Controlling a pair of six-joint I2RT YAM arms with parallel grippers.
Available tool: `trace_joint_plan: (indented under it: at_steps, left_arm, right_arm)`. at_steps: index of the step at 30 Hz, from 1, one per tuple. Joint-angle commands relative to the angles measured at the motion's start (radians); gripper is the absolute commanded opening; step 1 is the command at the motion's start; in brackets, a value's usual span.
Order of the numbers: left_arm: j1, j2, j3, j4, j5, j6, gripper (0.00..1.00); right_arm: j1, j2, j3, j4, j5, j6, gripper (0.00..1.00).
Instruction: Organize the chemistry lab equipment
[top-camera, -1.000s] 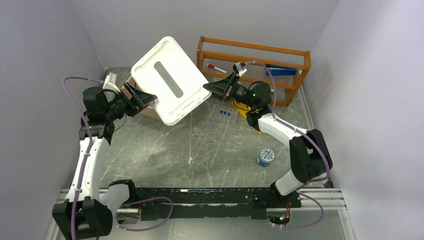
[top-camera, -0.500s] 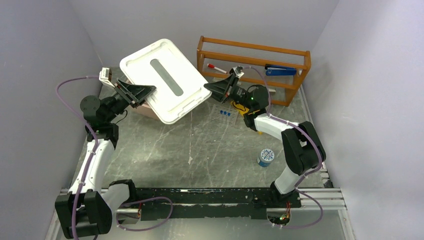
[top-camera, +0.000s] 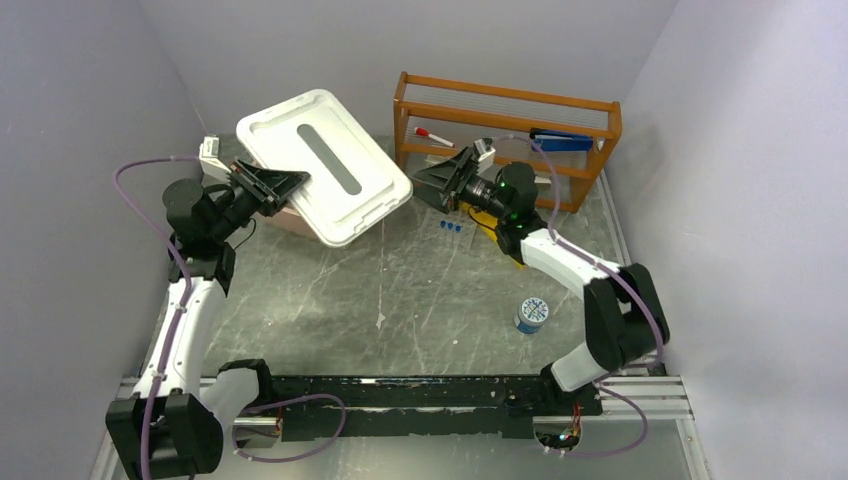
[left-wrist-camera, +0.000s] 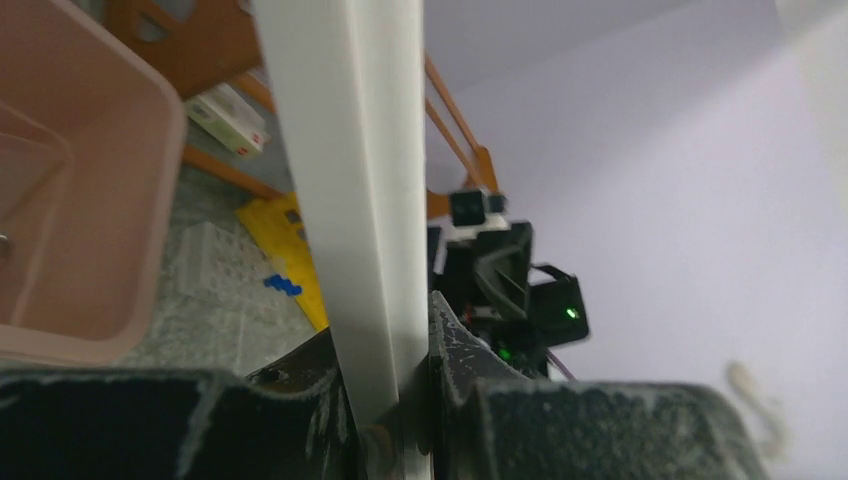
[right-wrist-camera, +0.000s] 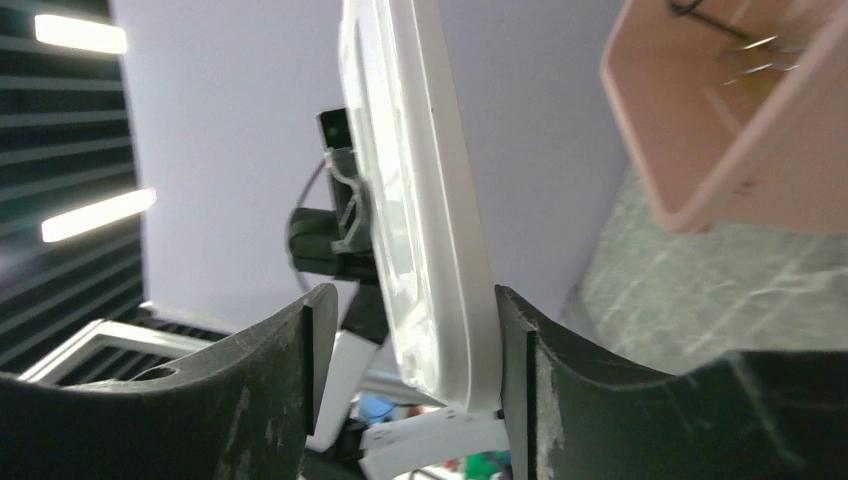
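White lid clamped in left tool.

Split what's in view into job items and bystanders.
Job: white lid, clamped in the left gripper; pink bin.
Bystanders: blue-capped tubes; red-capped marker and blue stapler, both on the wooden rack.

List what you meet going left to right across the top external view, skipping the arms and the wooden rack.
white lid → tiny blue-capped tubes → round blue-patterned tub
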Motion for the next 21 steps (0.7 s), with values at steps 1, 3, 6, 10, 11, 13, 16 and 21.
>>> trace_joint_plan:
  at_steps: [1,3,6,10,11,13,16,21]
  left_arm:
    - [0.008,0.008,0.065,-0.160,-0.223,0.063,0.05]
    - [0.008,0.027,0.065,-0.159,-0.286,0.038,0.05]
    - [0.008,0.059,0.043,-0.112,-0.364,-0.004,0.05]
    - [0.008,0.109,-0.014,0.024,-0.443,-0.079,0.05]
    - [0.008,0.124,-0.021,0.054,-0.455,-0.094,0.05]
    - [0.005,0.153,-0.039,0.115,-0.458,-0.144,0.05]
    - [-0.017,0.197,-0.057,0.209,-0.484,-0.187,0.05]
    - [-0.040,0.254,-0.088,0.314,-0.535,-0.212,0.05]
  right_arm:
    - [-0.015,-0.123,0.060,-0.370,0.219,-0.348,0.72]
    - [-0.014,-0.142,0.068,-0.436,0.268,-0.421,0.72]
    - [-0.005,-0.157,0.081,-0.486,0.321,-0.497,0.72]
    - [0.041,-0.158,0.095,-0.534,0.401,-0.580,0.70]
    - [0.054,-0.157,0.096,-0.543,0.422,-0.599,0.70]
    - [0.078,-0.156,0.097,-0.551,0.456,-0.628,0.68]
    - [0.123,-0.144,0.110,-0.561,0.513,-0.668,0.67]
    - [0.179,-0.099,0.147,-0.565,0.565,-0.697,0.66]
